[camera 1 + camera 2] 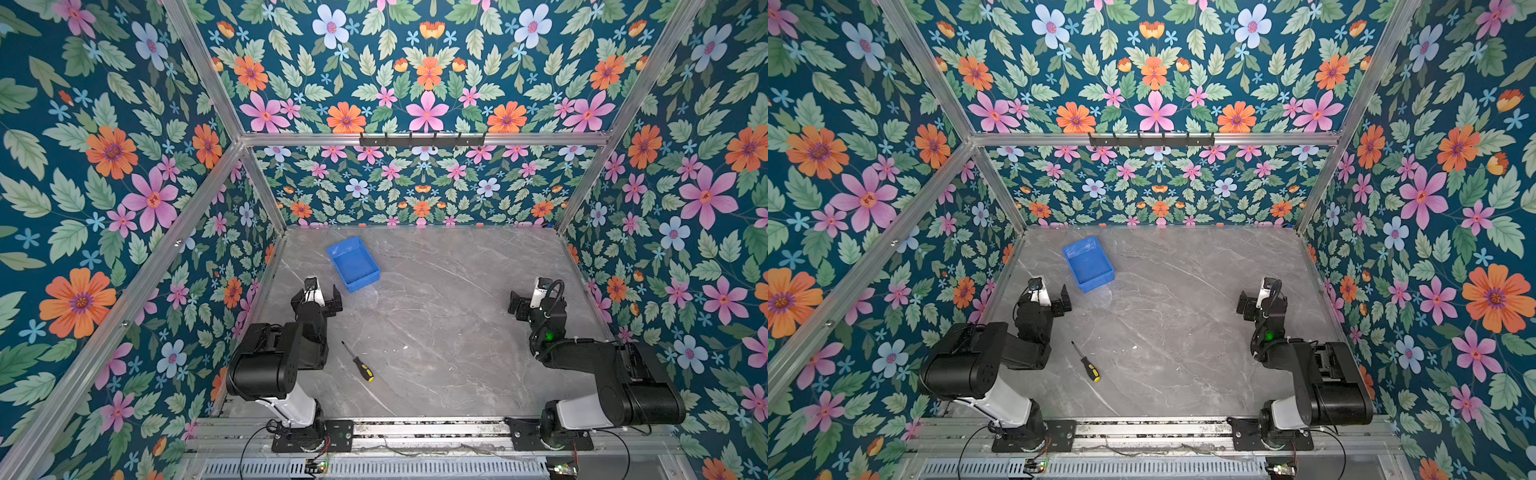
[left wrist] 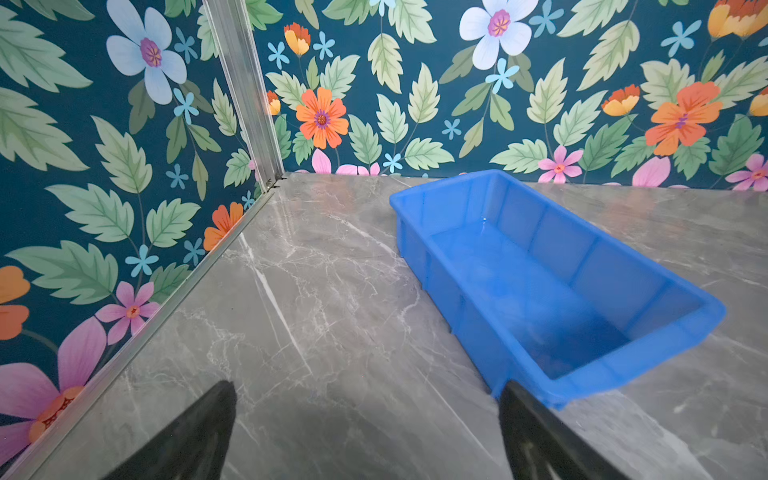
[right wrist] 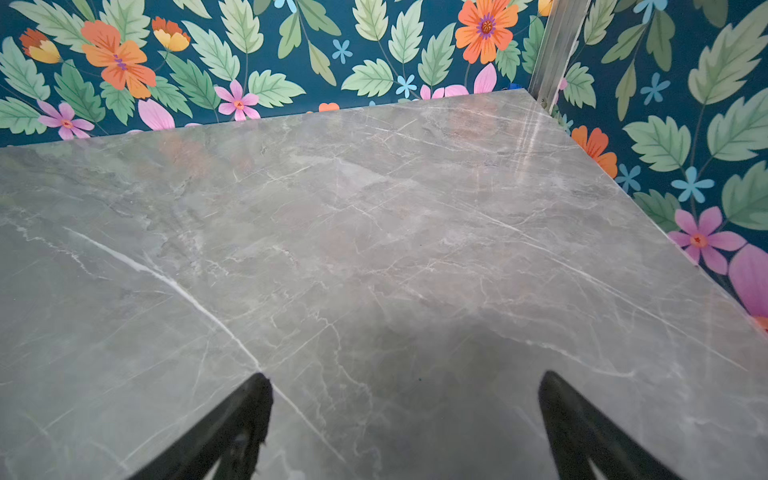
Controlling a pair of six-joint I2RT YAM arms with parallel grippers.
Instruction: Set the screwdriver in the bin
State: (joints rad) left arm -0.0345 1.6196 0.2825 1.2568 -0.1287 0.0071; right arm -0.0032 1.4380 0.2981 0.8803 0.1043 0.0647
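Note:
The screwdriver (image 1: 358, 362) (image 1: 1086, 362), black and yellow in the handle, lies flat on the grey marble table near the front left, yellow butt toward the front and shaft pointing back-left. The blue bin (image 1: 365, 285) (image 1: 1098, 285) sits empty at the back left, turned at an angle. My left gripper (image 1: 316, 294) (image 1: 1044, 295) (image 2: 368, 386) hovers open just in front of the bin, with the bin's near corner (image 2: 478, 324) beside one finger. My right gripper (image 1: 536, 297) (image 1: 1262, 297) (image 3: 404, 377) is open over bare table at the right. Neither wrist view shows the screwdriver.
Flowered walls with aluminium posts close in the table (image 1: 436, 316) on the left, back and right. A black hook rail (image 1: 422, 139) hangs on the back crossbar. Both arm bases stand on the front rail; the left arm's elbow (image 1: 270, 361) is just left of the screwdriver.

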